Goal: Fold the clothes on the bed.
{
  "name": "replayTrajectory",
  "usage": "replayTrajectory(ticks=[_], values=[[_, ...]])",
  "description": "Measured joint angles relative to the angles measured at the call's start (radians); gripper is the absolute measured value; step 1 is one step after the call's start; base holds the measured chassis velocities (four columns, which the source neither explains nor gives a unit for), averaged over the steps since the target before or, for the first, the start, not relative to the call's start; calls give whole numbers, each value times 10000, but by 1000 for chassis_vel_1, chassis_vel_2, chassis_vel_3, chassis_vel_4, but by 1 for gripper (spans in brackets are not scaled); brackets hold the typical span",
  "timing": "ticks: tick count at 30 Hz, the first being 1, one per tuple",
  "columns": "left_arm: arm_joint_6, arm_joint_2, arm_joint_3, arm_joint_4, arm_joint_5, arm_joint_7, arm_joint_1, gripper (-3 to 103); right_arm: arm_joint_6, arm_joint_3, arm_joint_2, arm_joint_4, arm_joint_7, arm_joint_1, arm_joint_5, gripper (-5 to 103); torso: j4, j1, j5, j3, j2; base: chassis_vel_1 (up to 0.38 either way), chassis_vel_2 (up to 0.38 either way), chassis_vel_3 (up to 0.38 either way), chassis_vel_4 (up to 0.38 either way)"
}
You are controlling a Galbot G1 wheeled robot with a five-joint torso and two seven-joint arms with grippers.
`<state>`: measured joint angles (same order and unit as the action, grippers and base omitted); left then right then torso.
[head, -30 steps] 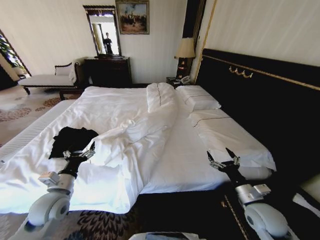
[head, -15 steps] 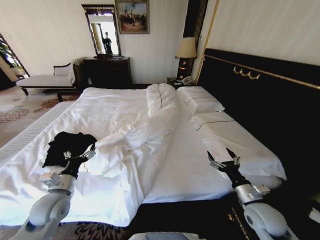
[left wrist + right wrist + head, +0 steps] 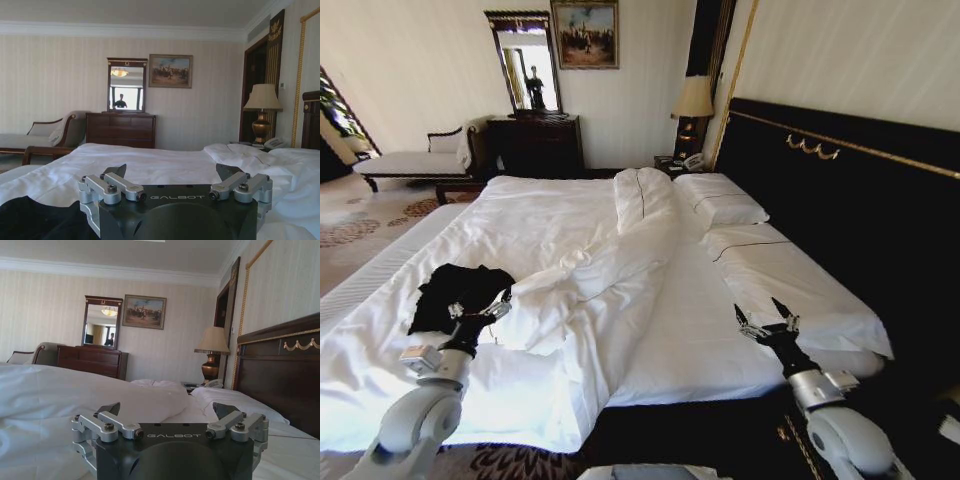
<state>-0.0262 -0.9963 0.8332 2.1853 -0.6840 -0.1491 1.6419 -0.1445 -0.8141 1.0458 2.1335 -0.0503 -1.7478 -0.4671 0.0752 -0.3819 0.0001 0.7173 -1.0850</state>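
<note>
The black T-shirt (image 3: 458, 290) lies crumpled, not yet folded, on the white duvet (image 3: 570, 255) at the near left of the bed (image 3: 800, 290) — the left gripper (image 3: 480, 315) hovers wide open at its edge, likely to grasp it — while the right gripper (image 3: 767, 324) waits, also open, over the bed's right side.

T-shirt (image 3: 458, 291) on bed's (image 3: 700, 350) left side

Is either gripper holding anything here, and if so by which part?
Nothing is held. The left gripper is open beside the black T-shirt; the right gripper is open over the bed near the headboard side.
</note>
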Motion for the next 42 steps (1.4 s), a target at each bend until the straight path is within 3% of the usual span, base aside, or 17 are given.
replayTrajectory(ticks=[30, 42], values=[[165, 30, 58, 15, 60, 173, 106, 100, 13, -85, 111, 145, -9, -79, -55, 100, 0, -2, 1, 0, 0, 82, 84, -80, -89], [984, 43, 363, -151, 343, 885, 1003, 100, 42, -200, -95, 113, -11, 15, -129, 100, -4, -1, -3, 0, 0, 119, 112, -120, -110]])
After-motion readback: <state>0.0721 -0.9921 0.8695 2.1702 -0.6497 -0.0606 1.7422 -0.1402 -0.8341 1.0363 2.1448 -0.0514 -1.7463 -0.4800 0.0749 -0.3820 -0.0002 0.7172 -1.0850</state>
